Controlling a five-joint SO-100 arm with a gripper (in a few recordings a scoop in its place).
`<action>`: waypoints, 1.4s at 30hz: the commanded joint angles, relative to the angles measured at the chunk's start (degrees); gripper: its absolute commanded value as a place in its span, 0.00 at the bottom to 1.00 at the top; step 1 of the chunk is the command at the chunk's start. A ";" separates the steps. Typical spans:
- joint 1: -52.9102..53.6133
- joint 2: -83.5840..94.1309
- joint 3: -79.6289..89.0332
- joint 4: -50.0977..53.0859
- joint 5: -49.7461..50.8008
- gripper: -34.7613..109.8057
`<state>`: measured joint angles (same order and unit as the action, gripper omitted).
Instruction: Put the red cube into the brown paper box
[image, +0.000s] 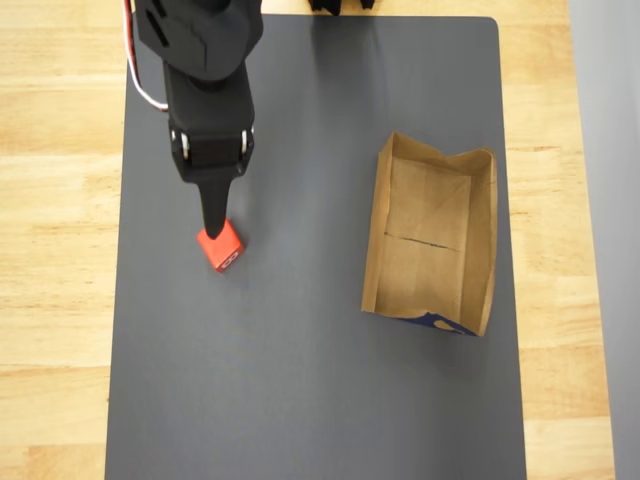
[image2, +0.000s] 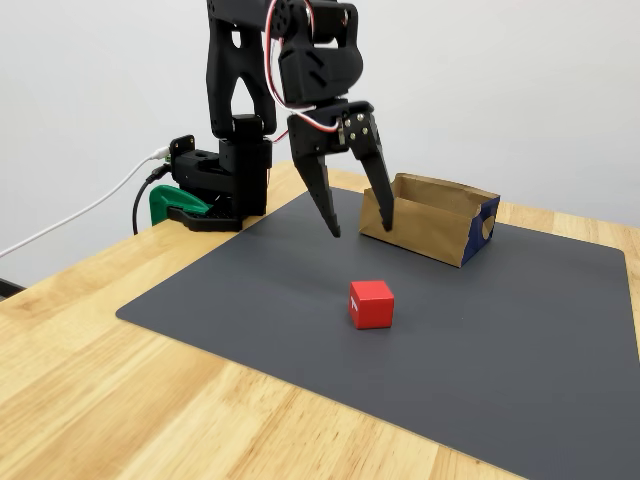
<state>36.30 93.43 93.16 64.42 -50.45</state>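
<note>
Nearest to my fixed camera is the red cube (image2: 371, 303), which sits flat on the dark grey mat (image2: 480, 350), not touched by anything. Its face with a small white mark is turned toward the left of this view; a cube has no long axis, so I can only say that in the overhead view the red cube (image: 221, 246) is rotated a little, with its edges diagonal to the borders of the mat. Behind and above it hangs the gripper (image2: 359, 222) with its two fingers partly open and holding nothing — the tips are well above the mat. From above, the finger tip seems to touch the cube, but I judge this is only the camera angle, because the fixed view shows clear space between them. Farther back stands the brown paper box (image2: 430, 226), near the far edge of the mat and well apart from the cube. Its opening faces upward and nothing is inside it. In the overhead view the long axis of the box (image: 432, 235) runs from top to bottom of the picture, with the blue printed patch at the lower end. So I judge the task is at its beginning: grasping, carrying and dropping are all left.
</note>
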 joint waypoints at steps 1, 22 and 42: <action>1.41 -2.55 -3.69 0.00 -3.34 0.43; 2.20 -17.23 -9.23 -5.71 -17.23 0.44; 1.58 -22.32 -10.28 -6.68 -21.80 0.25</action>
<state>37.79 69.43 83.94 57.48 -72.16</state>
